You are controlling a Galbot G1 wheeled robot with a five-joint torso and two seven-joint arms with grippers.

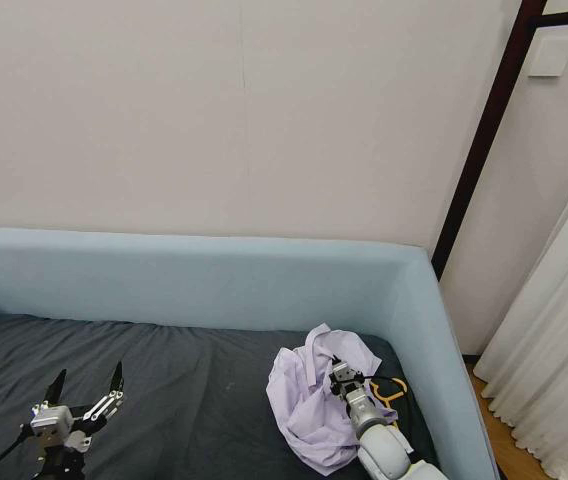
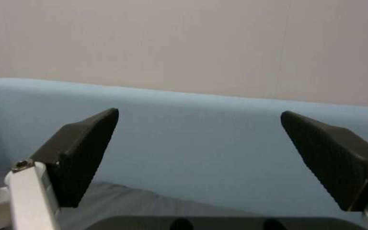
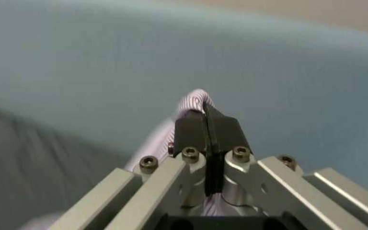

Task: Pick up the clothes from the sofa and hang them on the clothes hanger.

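Observation:
A crumpled pale lilac garment (image 1: pixel 314 405) lies on the dark seat of the sofa near its right arm. My right gripper (image 1: pixel 340 372) is shut on a fold of the lilac garment (image 3: pixel 190 106), which bulges out past the closed fingertips (image 3: pixel 204 125). A yellow item (image 1: pixel 394 388) lies just right of the cloth. My left gripper (image 1: pixel 89 385) hovers open over the left part of the seat, with nothing between its dark pads (image 2: pixel 85 158).
The sofa has a light blue backrest (image 1: pixel 194 280) and a raised right arm (image 1: pixel 444 370). A white wall rises behind it. A dark door frame (image 1: pixel 484 130) and white curtains (image 1: pixel 554 370) stand to the right.

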